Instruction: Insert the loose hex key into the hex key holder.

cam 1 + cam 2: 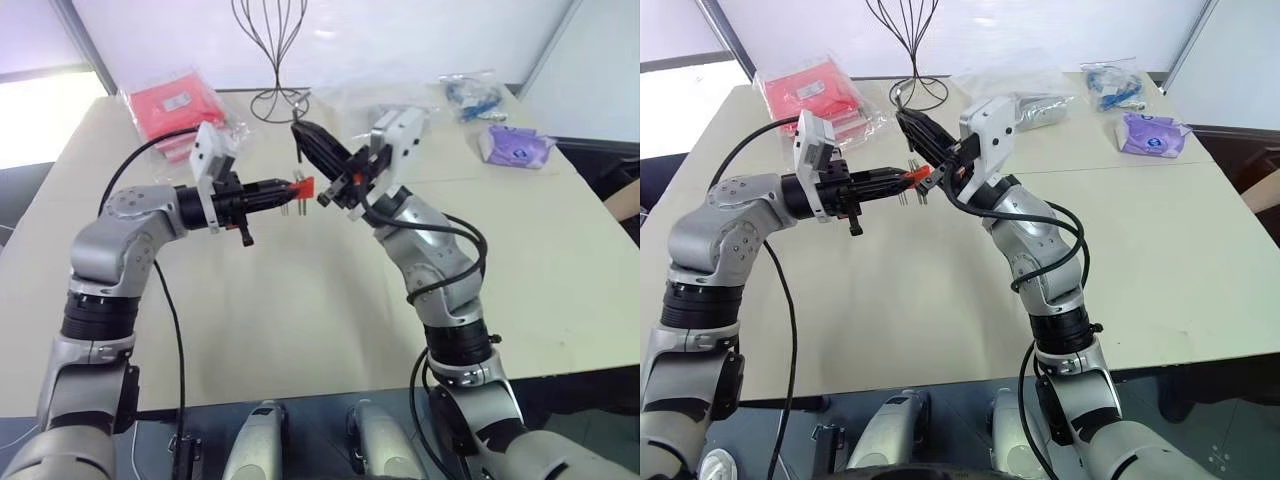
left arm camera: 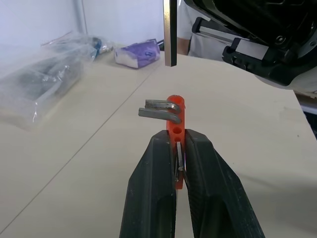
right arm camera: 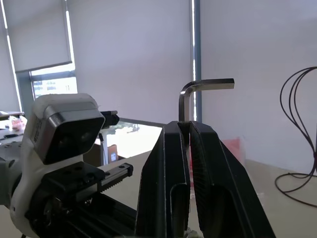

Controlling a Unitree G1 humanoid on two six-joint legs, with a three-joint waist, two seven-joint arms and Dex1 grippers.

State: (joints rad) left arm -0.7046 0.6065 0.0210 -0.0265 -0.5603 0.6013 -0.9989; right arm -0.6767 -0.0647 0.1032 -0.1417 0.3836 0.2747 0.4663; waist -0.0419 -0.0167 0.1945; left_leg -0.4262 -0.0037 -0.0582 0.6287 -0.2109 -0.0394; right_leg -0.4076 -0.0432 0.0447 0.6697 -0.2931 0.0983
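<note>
Holding both parts in the air above the far middle of the table [image 1: 300, 330], the robot risks misalignment. The left hand [image 1: 285, 193] is closed on the hex key holder [image 1: 302, 187]; the right hand [image 1: 303, 134] is closed on the loose hex key [image 3: 190, 96]. The key is thin, so it may slip or miss its hole, I think.

Each arm consists of rounded silver-grey shells joined by black ribbed collars, with a black cable looping loosely alongside, a white box-shaped camera housing on the wrist, and a black gripper body ending in two long, tapered black fingers [image 2: 156, 193].
</note>
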